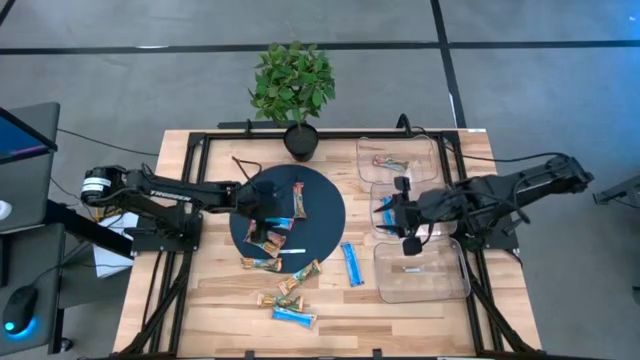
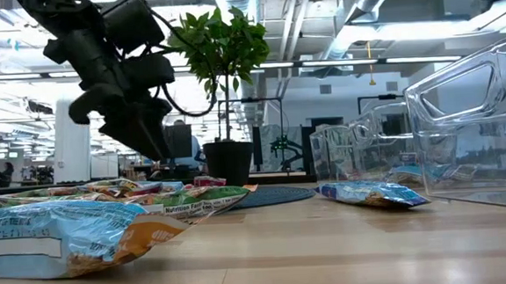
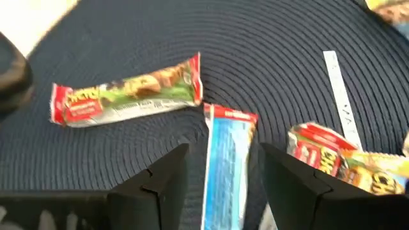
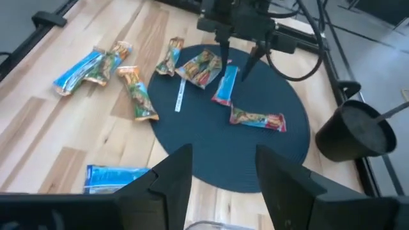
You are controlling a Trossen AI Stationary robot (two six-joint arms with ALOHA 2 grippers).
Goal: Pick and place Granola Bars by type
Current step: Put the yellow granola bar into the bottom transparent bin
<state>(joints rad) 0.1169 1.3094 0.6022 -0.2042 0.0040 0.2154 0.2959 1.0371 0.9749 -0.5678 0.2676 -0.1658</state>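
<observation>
Left gripper [image 3: 220, 172] hangs low over the round dark mat [image 1: 325, 215], fingers spread and holding nothing; a blue bar [image 3: 225, 160] lies on the mat directly between the two fingers, running lengthwise along the gap, not yet pinched; seen from the right wrist, the same gripper [image 4: 238, 64] has its fingertips either side of that bar's far end [image 4: 224, 85].
Just ahead of the fingers, a green-and-red bar [image 3: 128, 96] lies crosswise on the mat, close to the blue bar's end but apart from it; to one side of the fingers, a red-and-yellow bar [image 3: 339, 160]; beyond that, a thin white strip [image 3: 339, 96].
Right gripper [image 4: 217, 176] is raised over the middle one of three clear bins [image 1: 420, 285], fingers apart, empty; whether it is closing I cannot tell.
Well away from the left gripper, off the mat on the wooden table [image 1: 420, 320]: a lone blue bar [image 1: 351, 263] beside the nearest bin; a loose cluster of mixed bars [image 1: 290, 295] toward the table's near edge; the far bin holds one bar [image 1: 388, 162].
Potted plant [image 1: 293, 85] stands at the table's far edge.
</observation>
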